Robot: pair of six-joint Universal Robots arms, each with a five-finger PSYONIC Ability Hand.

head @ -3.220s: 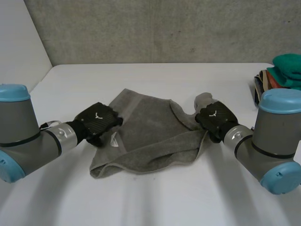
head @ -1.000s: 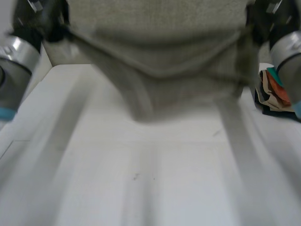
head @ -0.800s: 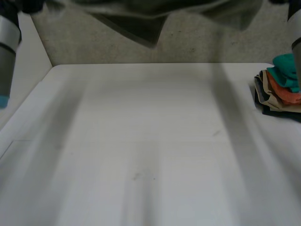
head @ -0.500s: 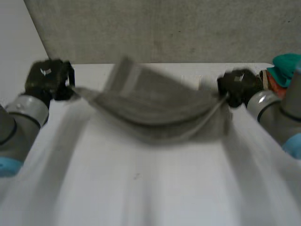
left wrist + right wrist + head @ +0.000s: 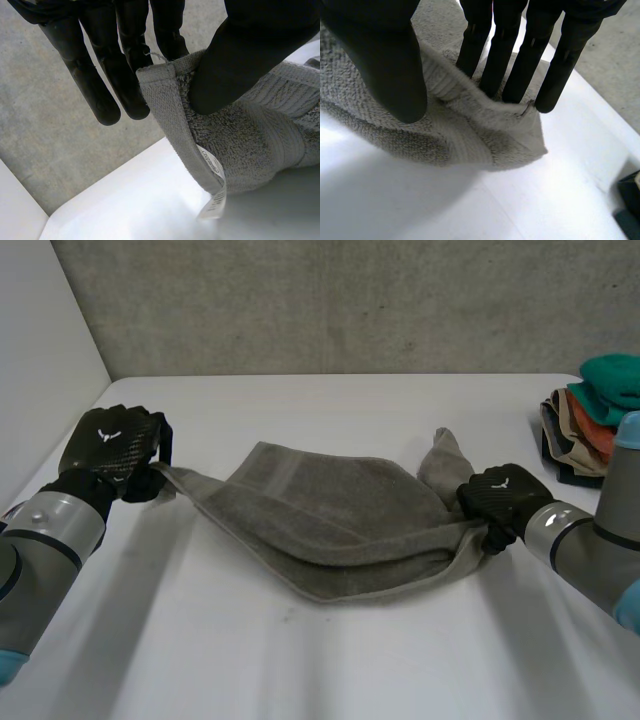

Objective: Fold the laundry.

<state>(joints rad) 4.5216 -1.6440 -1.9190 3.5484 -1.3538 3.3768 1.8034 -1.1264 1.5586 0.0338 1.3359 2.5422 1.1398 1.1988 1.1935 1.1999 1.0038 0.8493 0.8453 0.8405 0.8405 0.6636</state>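
Note:
A grey towel (image 5: 330, 530) lies loosely doubled on the white table (image 5: 320, 660), stretched between my two hands. My left hand (image 5: 110, 455) holds its left corner well above the table. In the left wrist view the thumb (image 5: 240, 50) presses that corner of the towel (image 5: 250, 135) against the fingers (image 5: 90, 75), and a white label (image 5: 212, 200) hangs below it. My right hand (image 5: 500, 502) grips the right end, whose corner sticks up behind it. In the right wrist view a ridge of the towel (image 5: 460, 135) runs between the thumb (image 5: 385, 55) and the straight fingers (image 5: 520, 60).
A pile of folded clothes (image 5: 595, 420), teal on top, sits at the table's right edge, close to my right arm. A grey wall runs along the far side of the table. The table's left edge is next to my left forearm.
Both hands swung the towel high above the table, then brought it down. It now lies spread between them, wider than before the lift.

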